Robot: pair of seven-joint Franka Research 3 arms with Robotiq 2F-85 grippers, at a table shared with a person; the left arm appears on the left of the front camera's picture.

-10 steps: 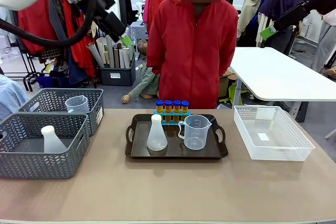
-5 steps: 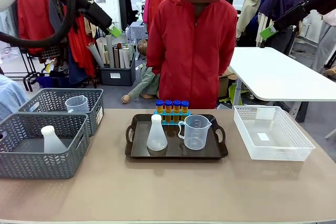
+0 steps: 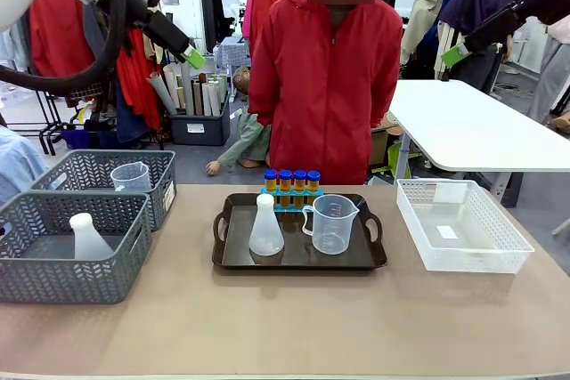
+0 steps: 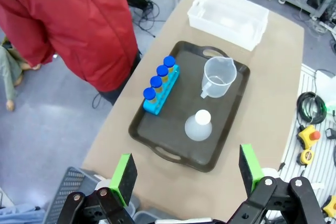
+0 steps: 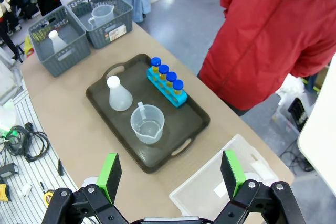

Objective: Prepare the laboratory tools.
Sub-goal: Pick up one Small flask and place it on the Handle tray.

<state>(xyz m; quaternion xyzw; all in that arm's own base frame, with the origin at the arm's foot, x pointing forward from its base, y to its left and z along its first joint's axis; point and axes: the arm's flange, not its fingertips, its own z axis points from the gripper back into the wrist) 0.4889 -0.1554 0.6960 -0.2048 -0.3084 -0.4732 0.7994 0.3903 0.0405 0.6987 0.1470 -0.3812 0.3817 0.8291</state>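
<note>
Front view shows the beaker [image 3: 333, 223], flask [image 3: 265, 228] and tubes [image 3: 292, 181] in their rack [image 3: 292, 197] together on the tray [image 3: 233, 257], ready; both tools, left tool [image 4: 186, 178] and right tool [image 5: 169, 174], hang released high above.

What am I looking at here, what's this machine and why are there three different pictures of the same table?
It is a robot with two white arms, each ending in a two-finger gripper with green pads. One picture looks across the table at a person in a red jacket. The other two come from cameras on the wrists, looking down. The left gripper and right gripper are both raised high, open and holding nothing. On the table a dark tray holds a conical flask, a clear beaker and a blue rack of four blue-capped tubes. Two grey baskets hold another flask and beaker; a clear bin sits opposite.
</note>
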